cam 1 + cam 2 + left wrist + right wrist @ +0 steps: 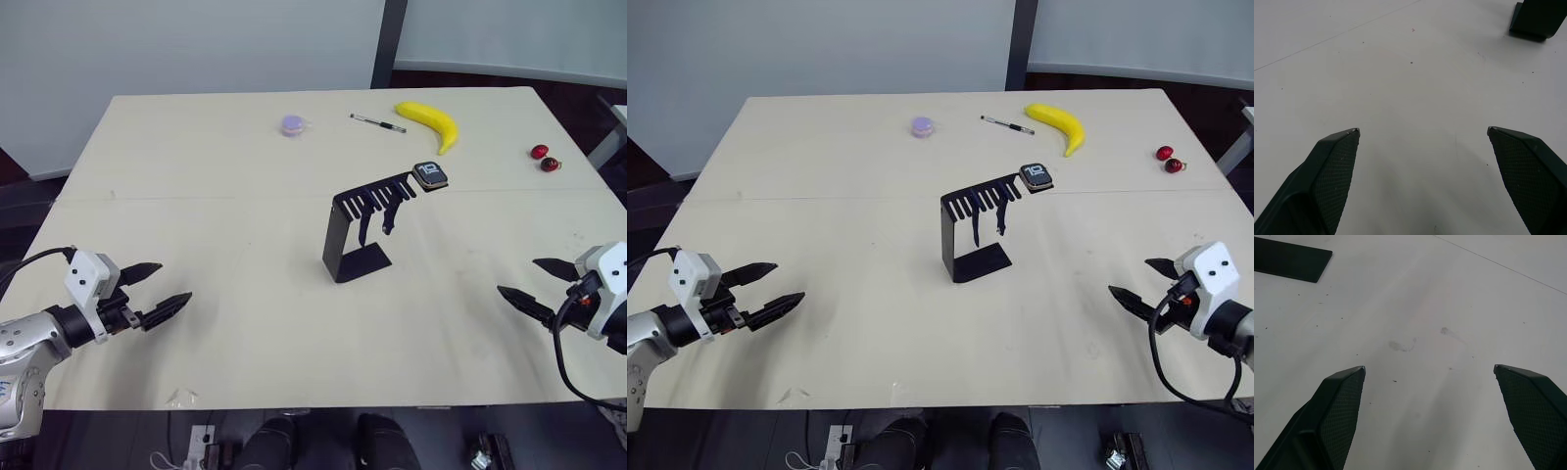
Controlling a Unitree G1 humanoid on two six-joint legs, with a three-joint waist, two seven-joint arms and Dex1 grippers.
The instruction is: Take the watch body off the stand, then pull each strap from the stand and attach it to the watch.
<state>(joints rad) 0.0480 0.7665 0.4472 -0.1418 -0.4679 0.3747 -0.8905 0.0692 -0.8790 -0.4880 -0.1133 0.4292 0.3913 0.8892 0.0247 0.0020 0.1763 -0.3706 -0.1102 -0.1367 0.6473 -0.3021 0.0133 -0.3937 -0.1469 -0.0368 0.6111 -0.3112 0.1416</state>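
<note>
My left hand hangs over the desk near its front left corner, and its two black fingers are wide apart with nothing between them. My right hand hangs near the front right corner, and its fingers are wide apart too, holding nothing. The stand sits in the middle of the desk, well apart from both of my hands. It is black, with a flat foot on the desk and a comb top that sticks out toward the far right corner. The watch body sits at the very end of that comb top. Two dark straps hang down from the comb, side by side. Near the far edge of the desk lie a yellow banana and a pen just beside it. A small purple thing lies near the far edge too, more to the left. Two red cherries lie close to the right edge.
</note>
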